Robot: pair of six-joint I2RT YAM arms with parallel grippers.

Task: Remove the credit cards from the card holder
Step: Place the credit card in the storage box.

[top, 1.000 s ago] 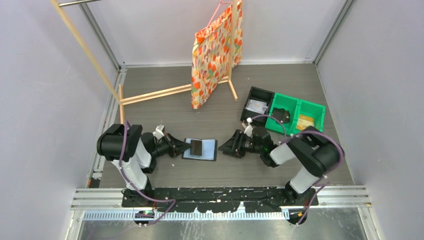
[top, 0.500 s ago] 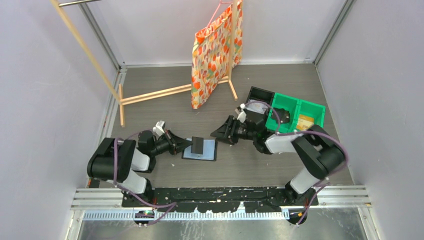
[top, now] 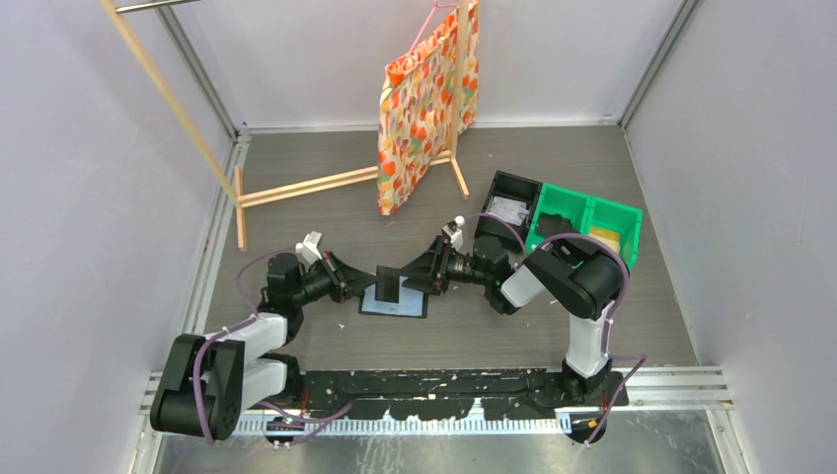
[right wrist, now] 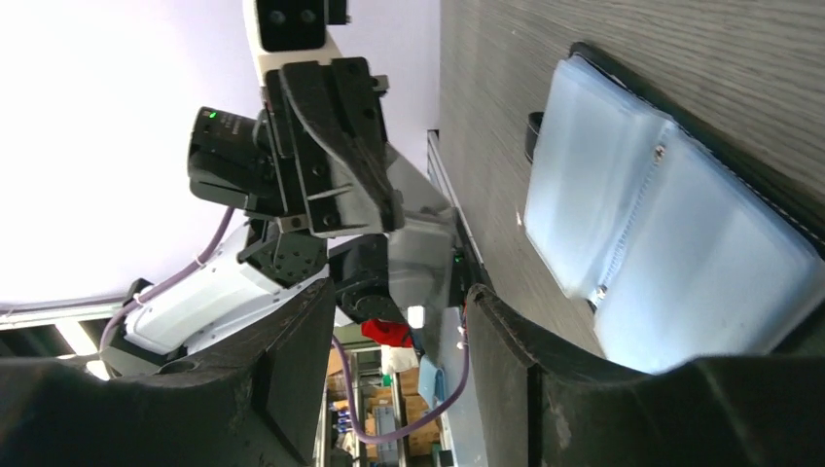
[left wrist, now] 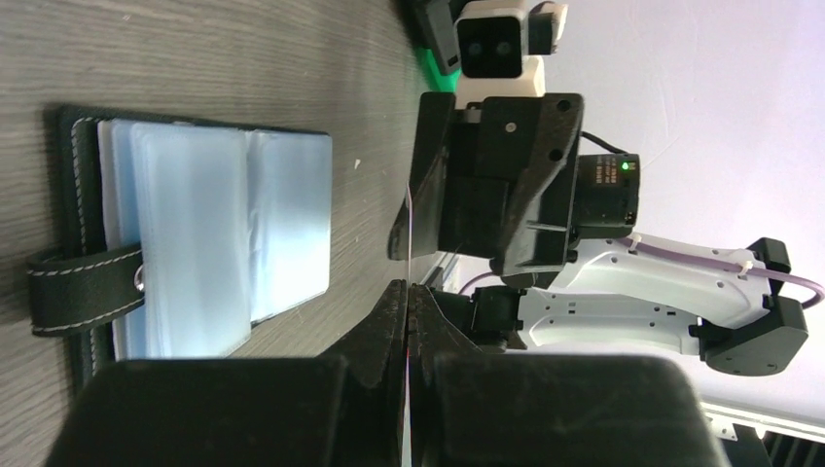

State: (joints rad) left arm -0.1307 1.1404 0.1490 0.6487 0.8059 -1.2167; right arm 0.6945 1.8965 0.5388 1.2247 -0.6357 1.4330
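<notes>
One card (top: 388, 286) is out, pinched by the left hand (top: 365, 283) over the open card holder (top: 409, 305). The right hand (top: 422, 278) is spread and empty. Whether others remain inside is unclear.

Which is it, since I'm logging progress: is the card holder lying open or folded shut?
Open. The card holder lies spread flat, both blue-grey inner halves facing up in each wrist view, its clasp strap unfastened.

the card holder (top: 407, 304) lies open on the table (top: 326, 217) between the left gripper (top: 369, 285) and the right gripper (top: 415, 283). a credit card (top: 388, 287) stands over it.
</notes>
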